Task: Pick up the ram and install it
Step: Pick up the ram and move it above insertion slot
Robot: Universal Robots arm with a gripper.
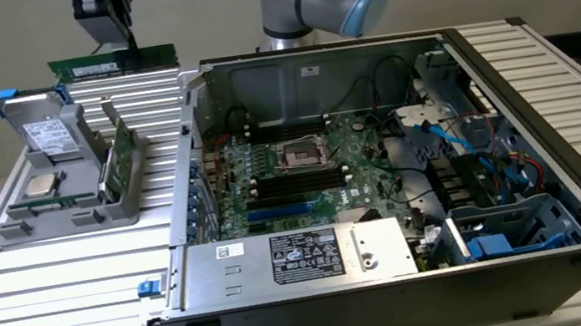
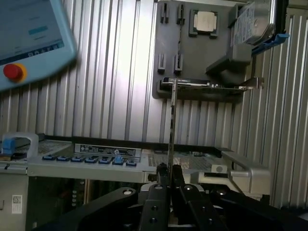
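Within the pincer (image 2: 170, 171), ram (image 2: 172, 120) clamped edge-on

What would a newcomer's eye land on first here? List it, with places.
The open computer case dominates the middle of the exterior view, its green motherboard laid bare. Near the grey parts tray at that view's left, the end effector grips the ram, a thin green stick. In the wrist view, a teach pendant with a red button also catches the eye.

Soft even light; case interior (image 1: 258, 91) shadowed.
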